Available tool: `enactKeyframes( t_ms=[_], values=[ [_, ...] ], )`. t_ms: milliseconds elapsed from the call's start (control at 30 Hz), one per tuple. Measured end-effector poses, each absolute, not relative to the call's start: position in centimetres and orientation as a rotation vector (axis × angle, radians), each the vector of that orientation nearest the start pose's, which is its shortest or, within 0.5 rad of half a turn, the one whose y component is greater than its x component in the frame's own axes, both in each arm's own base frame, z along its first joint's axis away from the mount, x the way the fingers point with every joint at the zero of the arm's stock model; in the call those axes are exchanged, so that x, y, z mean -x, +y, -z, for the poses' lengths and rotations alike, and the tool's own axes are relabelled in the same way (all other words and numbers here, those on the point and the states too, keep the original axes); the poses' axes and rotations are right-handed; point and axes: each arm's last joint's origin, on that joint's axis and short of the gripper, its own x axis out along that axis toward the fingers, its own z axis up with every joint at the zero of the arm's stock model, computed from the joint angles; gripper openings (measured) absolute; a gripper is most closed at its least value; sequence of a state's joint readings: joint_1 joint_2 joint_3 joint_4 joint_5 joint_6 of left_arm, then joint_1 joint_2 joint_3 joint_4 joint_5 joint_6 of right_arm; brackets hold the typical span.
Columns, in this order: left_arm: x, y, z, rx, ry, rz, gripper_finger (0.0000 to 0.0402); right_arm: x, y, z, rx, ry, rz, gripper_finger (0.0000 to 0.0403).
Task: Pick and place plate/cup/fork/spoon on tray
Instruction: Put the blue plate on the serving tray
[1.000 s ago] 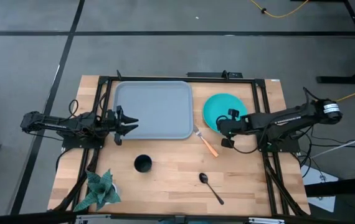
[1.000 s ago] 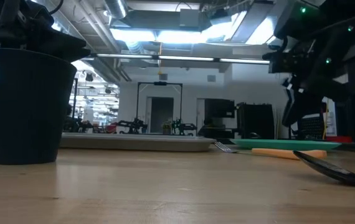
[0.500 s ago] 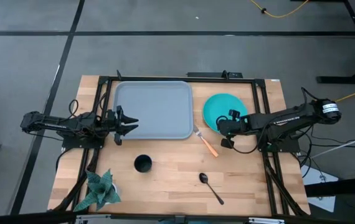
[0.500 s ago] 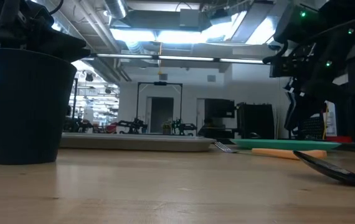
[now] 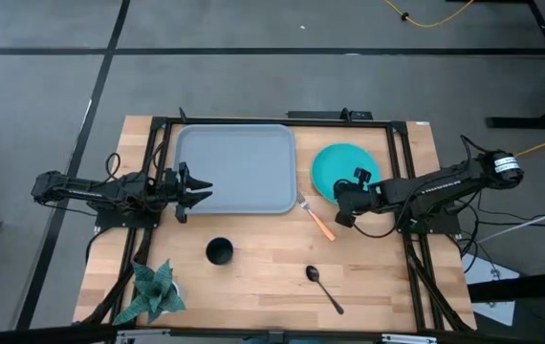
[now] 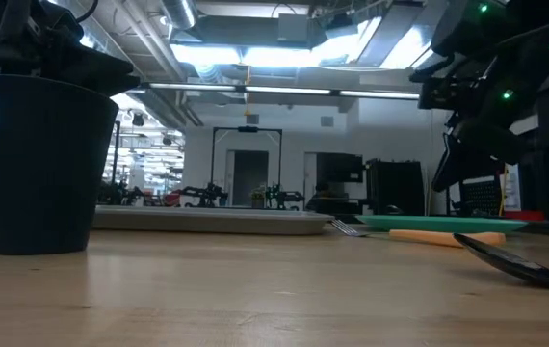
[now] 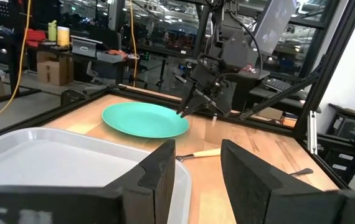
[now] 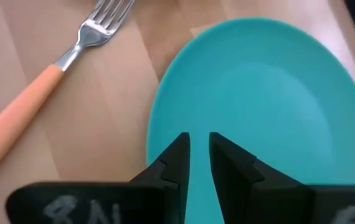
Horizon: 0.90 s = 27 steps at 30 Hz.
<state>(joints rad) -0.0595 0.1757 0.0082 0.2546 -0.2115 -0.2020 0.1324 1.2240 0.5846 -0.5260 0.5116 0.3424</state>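
The turquoise plate (image 5: 339, 164) lies flat on the table to the right of the grey-blue tray (image 5: 236, 170). The orange-handled fork (image 5: 317, 220) lies between them, near the tray's near right corner. The dark cup (image 5: 219, 251) stands in front of the tray, and the dark spoon (image 5: 324, 288) lies near the front edge. My right gripper (image 8: 199, 146) hovers over the plate's near-left rim (image 8: 165, 124), fingers pointing down with a narrow gap, holding nothing. My left gripper (image 7: 196, 168) is open and empty over the tray's left edge.
A small potted plant (image 5: 153, 291) stands at the table's near left corner. A black frame (image 5: 402, 172) runs around the work area, close behind the plate. Bare wood lies between the cup and the spoon.
My right gripper has shifted a little toward the table's near edge and left, over the plate's near-left rim, and has tipped slightly. The plate, fork, cup and spoon have kept still.
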Motion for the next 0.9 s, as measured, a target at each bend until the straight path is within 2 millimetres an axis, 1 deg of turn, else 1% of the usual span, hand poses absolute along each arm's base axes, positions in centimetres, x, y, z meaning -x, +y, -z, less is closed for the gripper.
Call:
enactKeyframes(
  t_ms=[100, 300, 400, 567, 633, 700, 800, 900],
  values=[
    [-10.7, 0.0, -17.6, 0.213, -0.101, -0.143, 0.0122, -20.0, 1.1, -16.8, 0.059, 1.037, 0.513, 0.0067],
    [-10.8, 0.0, -17.6, 0.213, -0.101, -0.143, 0.0122, -19.9, 1.6, -16.9, 0.115, 1.023, 0.505, 0.0070],
    [-10.8, 0.0, -17.6, 0.213, -0.101, -0.143, 0.0122, -19.9, 2.0, -16.9, 0.144, 1.017, 0.495, 0.0085],
    [-10.8, 0.0, -17.5, 0.211, -0.084, -0.145, 0.0122, -19.9, 2.4, -16.9, 0.160, 1.012, 0.485, 0.0127],
    [-10.8, 0.0, -17.4, 0.210, -0.076, -0.146, 0.0122, -19.9, 2.3, -16.9, 0.173, 1.035, 0.443, 0.0139],
    [-10.8, 0.0, -17.3, 0.209, -0.067, -0.147, 0.0122, -19.9, 2.3, -16.8, 0.175, 1.072, 0.360, 0.0145],
    [-10.8, 0.0, -17.3, 0.209, -0.065, -0.147, 0.0122, -19.9, 2.4, -16.7, 0.155, 1.101, 0.262, 0.0147],
    [-10.8, 0.0, -17.3, 0.209, -0.066, -0.154, 0.0122, -20.0, 2.5, -16.7, 0.122, 1.102, 0.234, 0.0145]
  ],
)
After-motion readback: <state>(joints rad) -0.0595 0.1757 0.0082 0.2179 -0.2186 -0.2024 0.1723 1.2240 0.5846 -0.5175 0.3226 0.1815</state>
